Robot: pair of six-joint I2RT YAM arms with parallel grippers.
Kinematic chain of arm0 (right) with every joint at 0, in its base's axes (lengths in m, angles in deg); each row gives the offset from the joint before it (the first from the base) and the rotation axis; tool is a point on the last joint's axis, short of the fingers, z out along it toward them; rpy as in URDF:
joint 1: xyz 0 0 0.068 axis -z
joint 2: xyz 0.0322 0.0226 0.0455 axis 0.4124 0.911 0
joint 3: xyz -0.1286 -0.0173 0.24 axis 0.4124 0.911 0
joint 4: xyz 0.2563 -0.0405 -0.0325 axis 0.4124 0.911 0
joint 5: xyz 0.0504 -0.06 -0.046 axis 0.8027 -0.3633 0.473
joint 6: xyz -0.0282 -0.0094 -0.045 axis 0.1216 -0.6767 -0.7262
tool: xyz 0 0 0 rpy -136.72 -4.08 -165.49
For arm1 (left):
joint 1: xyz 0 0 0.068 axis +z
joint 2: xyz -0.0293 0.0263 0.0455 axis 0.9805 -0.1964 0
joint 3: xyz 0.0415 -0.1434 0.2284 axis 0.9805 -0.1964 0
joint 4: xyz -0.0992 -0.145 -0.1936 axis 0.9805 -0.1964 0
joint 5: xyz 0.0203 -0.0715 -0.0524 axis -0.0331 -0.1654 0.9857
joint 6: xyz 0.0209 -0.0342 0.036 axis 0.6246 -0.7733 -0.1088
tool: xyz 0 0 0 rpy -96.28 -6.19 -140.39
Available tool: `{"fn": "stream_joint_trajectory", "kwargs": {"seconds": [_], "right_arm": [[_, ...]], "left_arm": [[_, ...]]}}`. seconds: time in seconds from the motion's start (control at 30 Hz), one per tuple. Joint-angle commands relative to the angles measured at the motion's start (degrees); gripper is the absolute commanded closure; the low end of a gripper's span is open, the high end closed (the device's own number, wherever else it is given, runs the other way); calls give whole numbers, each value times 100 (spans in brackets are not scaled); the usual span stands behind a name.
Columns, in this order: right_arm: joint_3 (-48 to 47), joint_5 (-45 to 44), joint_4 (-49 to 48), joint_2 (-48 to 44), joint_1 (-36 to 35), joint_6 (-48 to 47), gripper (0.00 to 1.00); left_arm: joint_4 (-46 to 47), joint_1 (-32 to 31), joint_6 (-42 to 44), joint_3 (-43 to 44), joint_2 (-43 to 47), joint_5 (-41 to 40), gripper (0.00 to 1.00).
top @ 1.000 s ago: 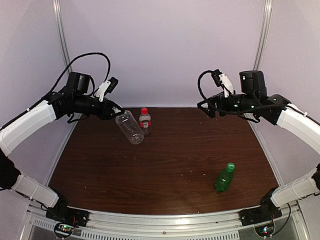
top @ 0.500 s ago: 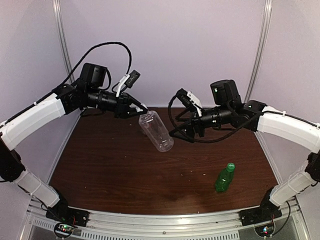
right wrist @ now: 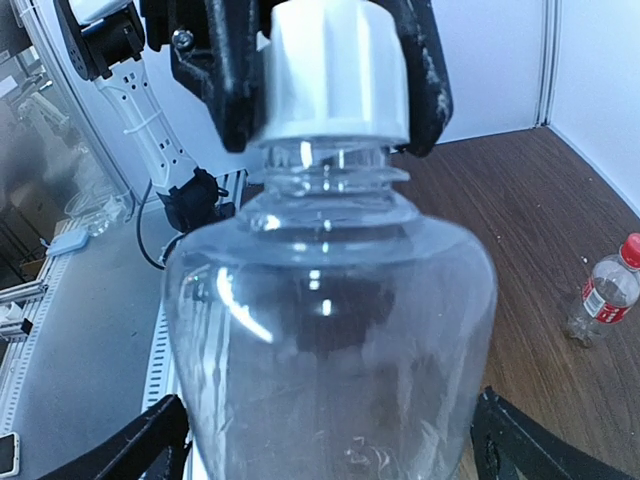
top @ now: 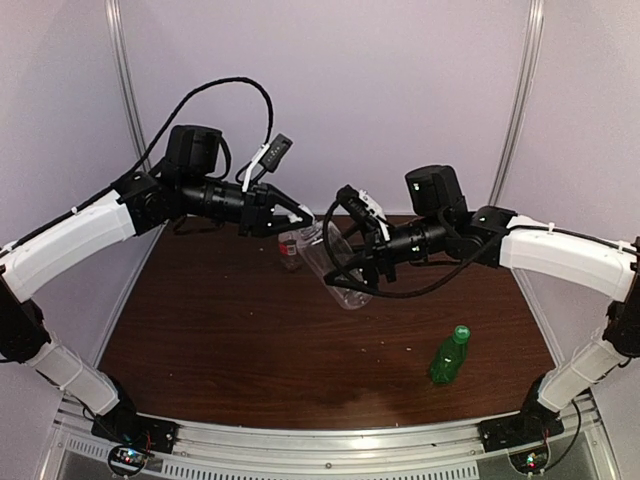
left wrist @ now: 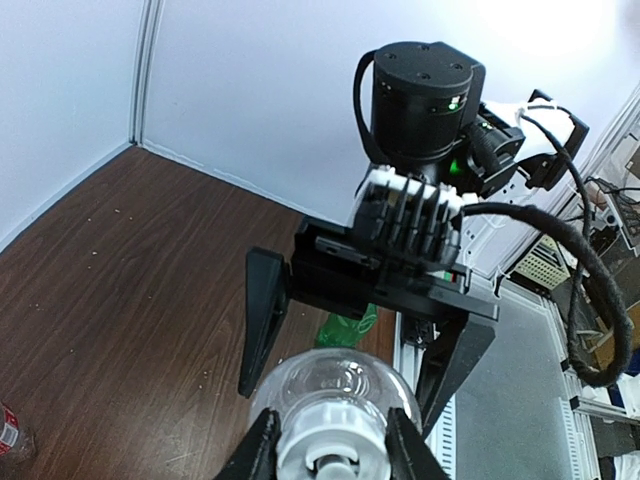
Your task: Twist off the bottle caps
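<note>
Pinched in the left tool (left wrist: pixel 328 445), the small, stiff white cap (right wrist: pixel 338 70) tops a light, slick clear bottle (right wrist: pixel 330 330) held aloft, whose body the spread right tool (top: pixel 347 264), flanking the bottle, should clamp firmly without crushing.

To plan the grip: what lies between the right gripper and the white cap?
The clear bottle's body, shown in the right wrist view; the left gripper pinches the white cap.

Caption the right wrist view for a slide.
Left gripper shut on the white cap of the clear bottle; open right gripper straddles its body.
</note>
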Motion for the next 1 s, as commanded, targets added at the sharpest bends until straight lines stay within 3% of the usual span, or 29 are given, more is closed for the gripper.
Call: {"fn": "stream_joint_trajectory", "kwargs": {"seconds": [0.0,0.17,0.33,0.43,0.53,0.6,0.77,0.87,0.97], "right_arm": [[21,211,-440,162,-118,200,4],[31,143,-540,241,-131,244,28],[151,190,-697,170,-131,257,44],[329,285,-982,92,-131,394,49],[525,479,-1330,51,-139,625,54],[660,603,-1634,27,-151,851,55],[870,858,-1995,-5,-164,1095,55],[943,1098,-2205,34,-171,1198,56],[1005,1277,-2405,65,-191,1312,56]], "left_arm": [[540,-86,-203,-67,-51,191,100],[539,-96,-213,-101,-37,182,100],[561,-96,-173,-186,34,33,100],[891,-91,-304,-431,148,1,86],[1853,-95,-625,-916,347,31,65],[2532,-96,-871,-1263,507,3,50],[3362,-96,-1130,-1772,697,-25,26],[3656,-96,-1221,-1934,710,29,21],[3918,-94,-1352,-2060,681,67,22]]}}
